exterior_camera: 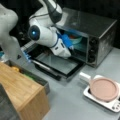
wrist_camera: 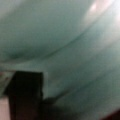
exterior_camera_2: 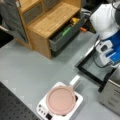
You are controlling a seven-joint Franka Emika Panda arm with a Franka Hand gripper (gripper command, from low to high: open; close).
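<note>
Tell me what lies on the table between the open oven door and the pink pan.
Nothing: in a front view, only bare grey table separates the oven door from the pink pan. The gripper reaches inside the oven.

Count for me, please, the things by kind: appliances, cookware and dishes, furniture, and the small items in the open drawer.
Appliances: 2, the silver metal toaster oven and the white hotplate.
Cookware and dishes: 2, the round pink pan and the teal bowl inside the oven, which the claw reaches.
Furniture: 1, the wooden drawer cabinet.
Drawer items: 2, yellow, green.
Total: 7.
</note>
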